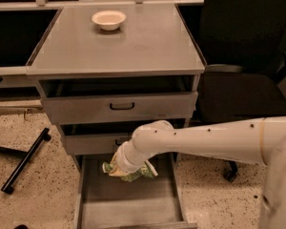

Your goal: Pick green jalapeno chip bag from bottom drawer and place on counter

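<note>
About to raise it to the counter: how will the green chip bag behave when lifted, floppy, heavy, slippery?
The green jalapeno chip bag looks crumpled at the gripper, so it is probably floppy and apt to sag or fold. It is small and thin, so likely light. Its foil-like skin may be slippery; I'd lift slowly to the counter.

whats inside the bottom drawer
The green jalapeno chip bag is above the bottom drawer, held in the gripper. The arm covers part of the bag; the middle drawer hides the space behind.
</note>
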Tool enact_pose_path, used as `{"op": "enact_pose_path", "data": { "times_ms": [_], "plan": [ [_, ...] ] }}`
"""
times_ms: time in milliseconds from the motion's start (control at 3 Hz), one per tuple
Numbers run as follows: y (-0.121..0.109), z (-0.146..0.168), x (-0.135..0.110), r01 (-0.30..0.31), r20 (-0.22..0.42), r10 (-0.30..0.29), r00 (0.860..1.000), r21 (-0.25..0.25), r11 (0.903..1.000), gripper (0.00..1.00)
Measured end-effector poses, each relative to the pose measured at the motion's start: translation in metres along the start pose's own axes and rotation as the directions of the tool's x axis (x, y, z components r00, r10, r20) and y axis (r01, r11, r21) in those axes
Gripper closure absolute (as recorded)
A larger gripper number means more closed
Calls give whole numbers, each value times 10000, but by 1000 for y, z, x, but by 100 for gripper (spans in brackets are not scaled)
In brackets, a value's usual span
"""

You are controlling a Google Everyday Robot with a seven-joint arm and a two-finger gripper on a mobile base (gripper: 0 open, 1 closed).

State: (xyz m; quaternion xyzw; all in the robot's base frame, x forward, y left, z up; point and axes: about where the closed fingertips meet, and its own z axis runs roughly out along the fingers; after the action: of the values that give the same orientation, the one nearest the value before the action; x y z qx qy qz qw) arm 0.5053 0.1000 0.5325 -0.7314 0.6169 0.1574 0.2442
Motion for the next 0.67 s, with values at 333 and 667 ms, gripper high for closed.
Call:
{"op": "enact_pose_path", "data": {
  "times_ms": [333, 667],
  "plan": [
    [-7, -28, -30, 660, -100, -656, 9978, 429, 9969, 100],
    [-7, -28, -30, 661, -100, -657, 9978, 429, 9969, 100]
  ]
}}
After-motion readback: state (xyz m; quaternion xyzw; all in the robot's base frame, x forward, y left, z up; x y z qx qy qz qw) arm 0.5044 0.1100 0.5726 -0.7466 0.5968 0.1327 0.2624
